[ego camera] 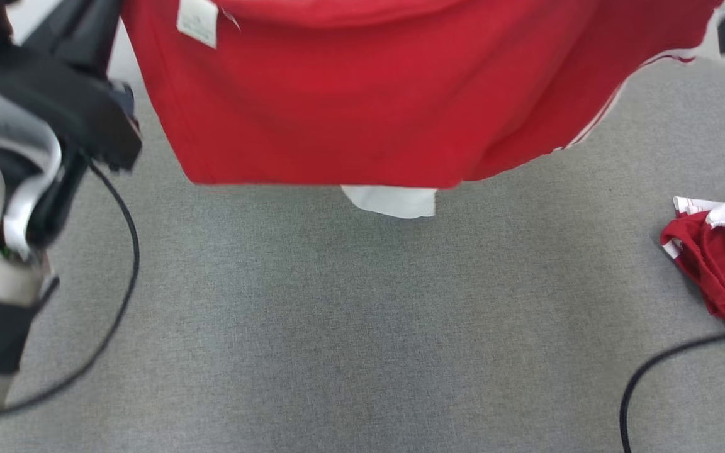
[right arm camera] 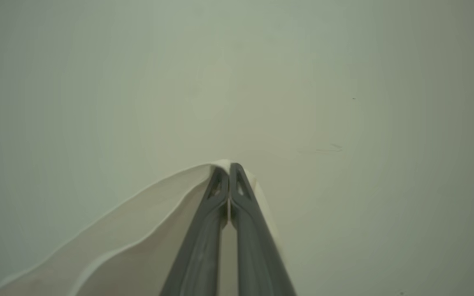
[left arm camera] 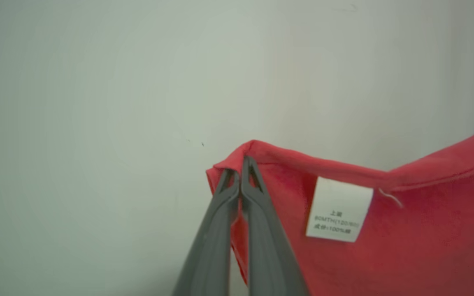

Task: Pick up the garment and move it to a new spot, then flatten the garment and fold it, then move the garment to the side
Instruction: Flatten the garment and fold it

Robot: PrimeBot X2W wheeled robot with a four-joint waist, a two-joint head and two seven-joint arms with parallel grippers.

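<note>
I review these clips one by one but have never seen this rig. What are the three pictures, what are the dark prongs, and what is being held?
A two-armed robot took all three. The head camera looks down at a grey cloth surface, over which a red garment hangs spread between the arms. Another crumpled red-and-white garment lies at the right. The other two pictures come from wrist cameras looking along each gripper's two dark fingers. The left gripper is shut on a red corner beside a white care label. The right gripper is shut on a white edge, apparently the same garment's trim.
</note>
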